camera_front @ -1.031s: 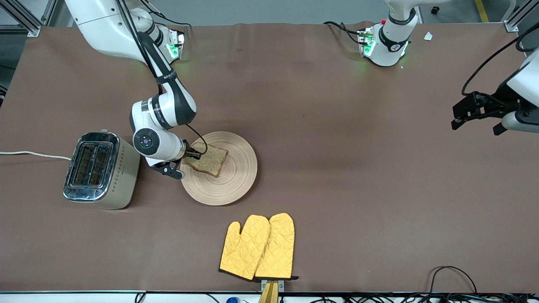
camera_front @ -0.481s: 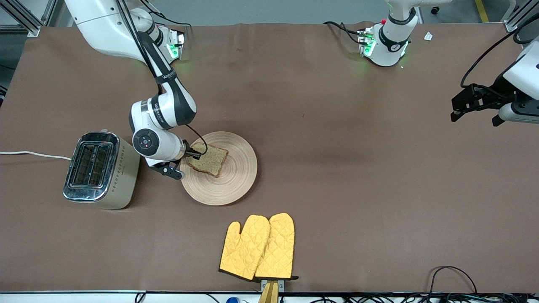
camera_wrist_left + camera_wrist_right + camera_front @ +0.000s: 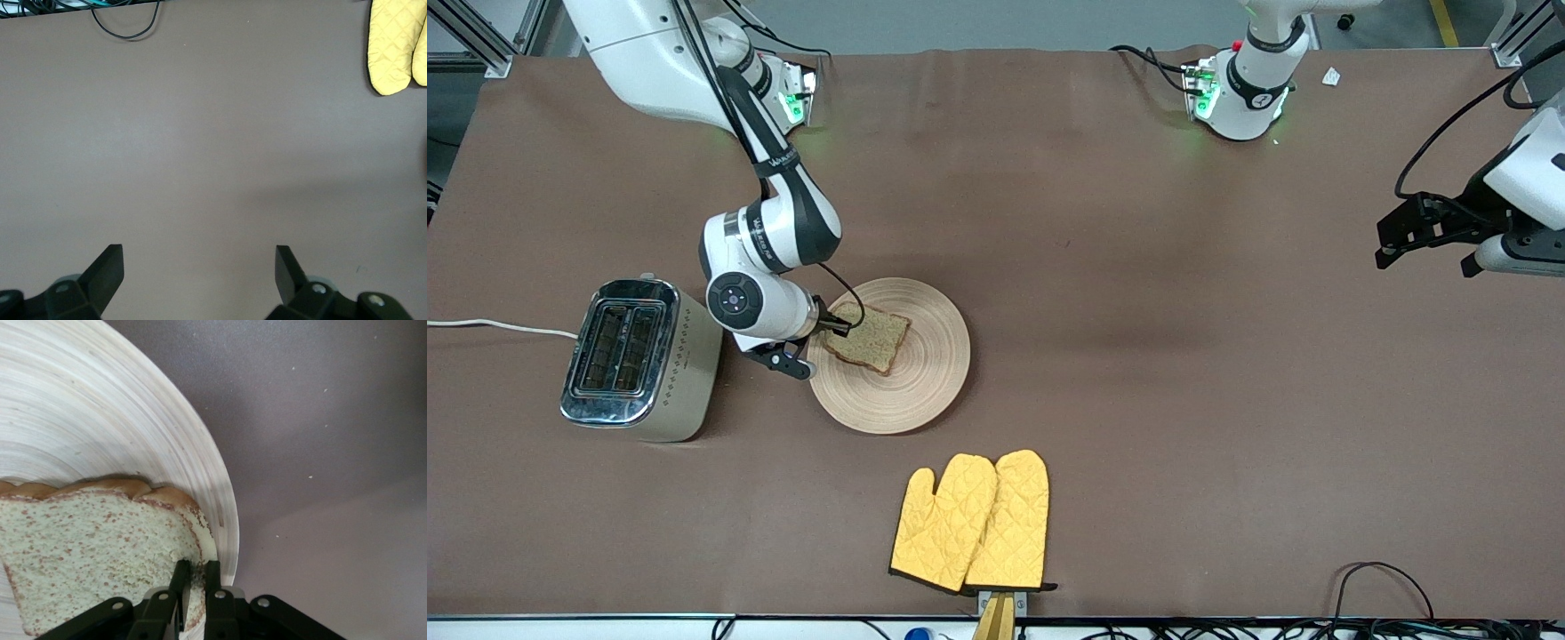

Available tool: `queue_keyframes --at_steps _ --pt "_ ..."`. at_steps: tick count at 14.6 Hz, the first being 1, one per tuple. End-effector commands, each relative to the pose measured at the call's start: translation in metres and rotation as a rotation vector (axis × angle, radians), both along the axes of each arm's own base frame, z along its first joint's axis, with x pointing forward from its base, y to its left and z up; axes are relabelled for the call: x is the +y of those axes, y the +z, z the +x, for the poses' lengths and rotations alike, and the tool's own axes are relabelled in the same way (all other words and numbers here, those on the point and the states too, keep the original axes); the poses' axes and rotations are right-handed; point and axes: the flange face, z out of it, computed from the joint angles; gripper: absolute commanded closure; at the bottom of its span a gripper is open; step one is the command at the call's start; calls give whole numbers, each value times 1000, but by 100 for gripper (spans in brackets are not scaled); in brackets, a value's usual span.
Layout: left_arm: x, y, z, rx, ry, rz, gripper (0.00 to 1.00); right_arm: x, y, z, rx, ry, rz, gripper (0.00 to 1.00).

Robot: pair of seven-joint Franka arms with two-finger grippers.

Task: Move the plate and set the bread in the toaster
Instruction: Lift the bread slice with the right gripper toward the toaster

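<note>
Two end effectors: right end effector [image 3: 193, 577] pinching bread [image 3: 87, 553] edge on plate [image 3: 87, 407]; left end effector [image 3: 199, 267] wide, waiting.

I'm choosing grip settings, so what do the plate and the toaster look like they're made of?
Plate: apparently light, matte wood or bamboo, judging by its pale grain and concentric grooves. Toaster: mirror-bright top, likely chromed metal; cream satin sides with a dotted pattern, painted metal or plastic, unclear which.

Front camera high, facing both bases; right wrist camera close on plate [image 3: 100, 420] and bread [image 3: 87, 547]; left wrist camera looks down, sharing yellow mitts [image 3: 397, 43] with front.
</note>
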Motion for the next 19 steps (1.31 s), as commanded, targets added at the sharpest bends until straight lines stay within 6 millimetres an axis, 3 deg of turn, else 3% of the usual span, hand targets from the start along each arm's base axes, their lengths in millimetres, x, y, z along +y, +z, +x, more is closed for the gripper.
queue_keyframes --at_steps 1,6,9,12,17,19 --pt "2 1 -2 -11 16 12 0 -1 6 -1 1 -20 8 99" --pt "3 1 -2 -11 18 14 0 2 16 5 -3 -14 13 100" --pt "3 1 -1 -12 18 16 0 3 39 15 43 -5 9 100" --pt "3 2 -1 -13 16 18 0 9 75 28 65 27 -7 100" --pt "4 2 -1 -13 18 18 0 9 154 49 52 110 -124 100" --pt "4 1 -1 -12 18 18 0 10 172 52 34 150 -200 100"
